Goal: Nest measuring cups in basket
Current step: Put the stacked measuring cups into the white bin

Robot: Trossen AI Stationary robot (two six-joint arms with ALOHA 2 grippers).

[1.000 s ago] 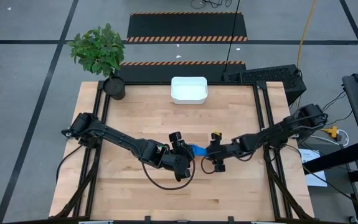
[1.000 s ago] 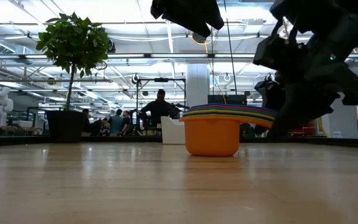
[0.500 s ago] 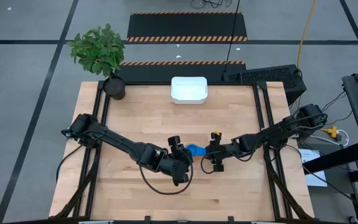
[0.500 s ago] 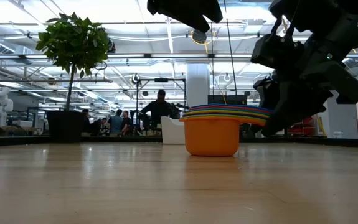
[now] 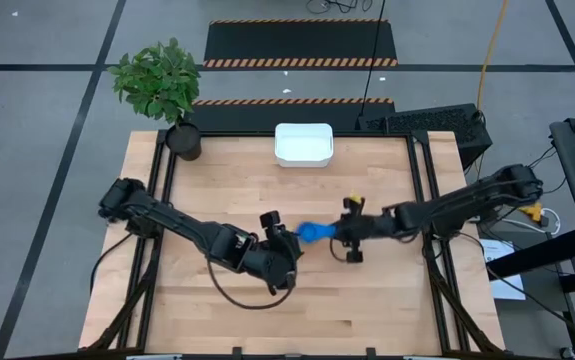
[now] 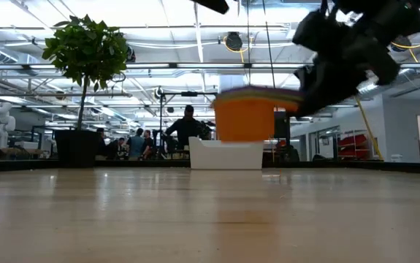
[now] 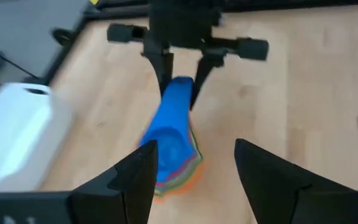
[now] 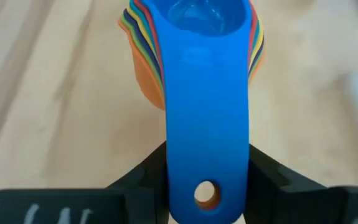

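Nearest the table's front edge, the left gripper (image 5: pixel 285 262) hangs with fingers (image 7: pixel 272 180) spread apart, holding nothing, its arm stretched high from the left side. Just beyond, the right gripper (image 5: pixel 339 233) is clamped on the handles of the stacked measuring cups (image 5: pixel 310 233), held clear above the wood. Farthest back, the basket (image 5: pixel 303 144) sits at the rear edge.
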